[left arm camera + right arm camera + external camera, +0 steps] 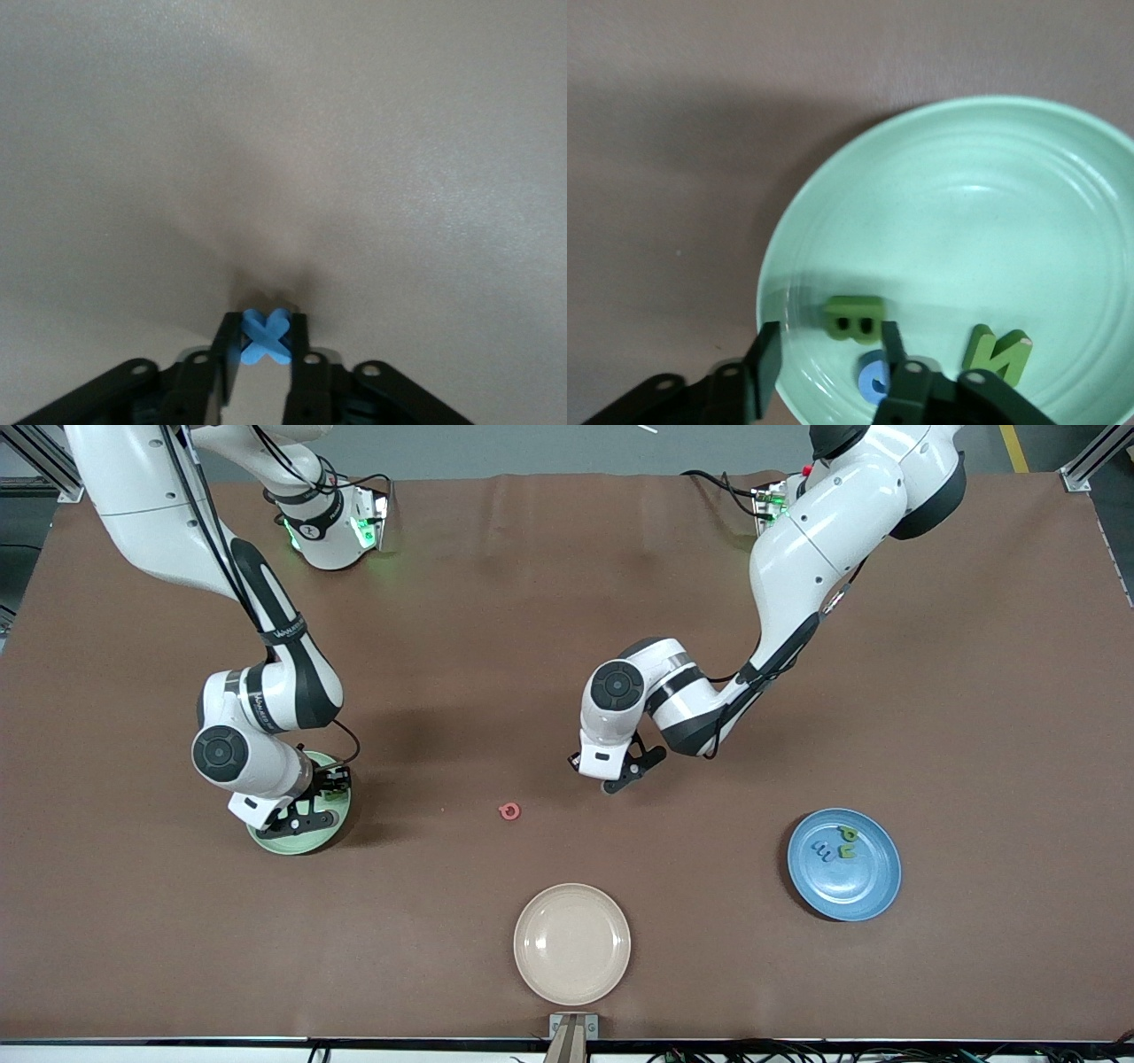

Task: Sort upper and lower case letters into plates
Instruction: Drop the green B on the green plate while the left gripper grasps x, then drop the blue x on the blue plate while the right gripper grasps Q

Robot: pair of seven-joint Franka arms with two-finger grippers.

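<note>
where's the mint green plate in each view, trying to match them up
Front view: the mint green plate lies toward the right arm's end of the table, mostly hidden under the right tool.
Left wrist view: not in it; only bare table and the left tool shut on a blue x.
Right wrist view: it fills most of the picture, holding a green B, a green N and a blue letter.
Shared landmark: the right tool over this plate.
</note>
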